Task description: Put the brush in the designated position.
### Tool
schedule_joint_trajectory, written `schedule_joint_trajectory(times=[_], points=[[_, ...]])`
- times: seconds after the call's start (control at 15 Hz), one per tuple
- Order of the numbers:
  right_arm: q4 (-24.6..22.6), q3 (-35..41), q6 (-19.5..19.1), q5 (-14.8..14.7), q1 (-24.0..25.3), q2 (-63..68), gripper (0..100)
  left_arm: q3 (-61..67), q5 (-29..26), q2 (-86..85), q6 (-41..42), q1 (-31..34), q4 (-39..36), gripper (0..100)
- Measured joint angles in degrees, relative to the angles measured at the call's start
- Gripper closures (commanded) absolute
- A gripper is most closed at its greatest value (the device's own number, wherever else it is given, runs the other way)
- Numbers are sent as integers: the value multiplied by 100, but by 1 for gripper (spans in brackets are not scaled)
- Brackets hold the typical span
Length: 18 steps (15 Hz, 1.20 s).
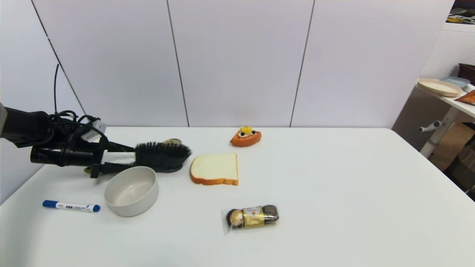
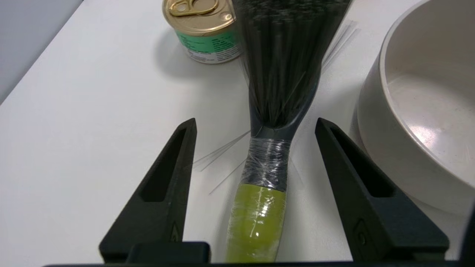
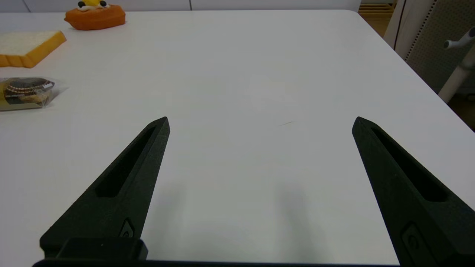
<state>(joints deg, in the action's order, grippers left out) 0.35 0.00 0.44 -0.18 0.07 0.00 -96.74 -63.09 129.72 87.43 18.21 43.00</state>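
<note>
The brush lies on the table left of centre, bristles up, its lime-green handle pointing toward my left arm. My left gripper is open, one finger on each side of the handle, and neither finger touches it. In the left wrist view the left gripper straddles the taped neck, with the black bristles beyond. My right gripper is open above bare table on the right side and holds nothing; it does not show in the head view.
A white bowl stands close beside the brush, toward the front. A small tin can stands just behind the brush head. A bread slice, an orange toy cake, a chocolate pack and a blue-capped marker also lie on the table.
</note>
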Motion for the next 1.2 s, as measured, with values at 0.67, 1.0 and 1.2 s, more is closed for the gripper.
schedule_joint_trajectory(times=[0.67, 1.0, 1.2], points=[[-2, 0, 0, 0, 0, 0, 0, 284, 3049, -2462, -4251, -236, 22, 0], [-2, 0, 0, 0, 0, 0, 0, 1621, 3591, -4485, -6349, -739, -549, 0], [-2, 0, 0, 0, 0, 0, 0, 2789, 3814, -5776, -6972, -945, -1492, 0]])
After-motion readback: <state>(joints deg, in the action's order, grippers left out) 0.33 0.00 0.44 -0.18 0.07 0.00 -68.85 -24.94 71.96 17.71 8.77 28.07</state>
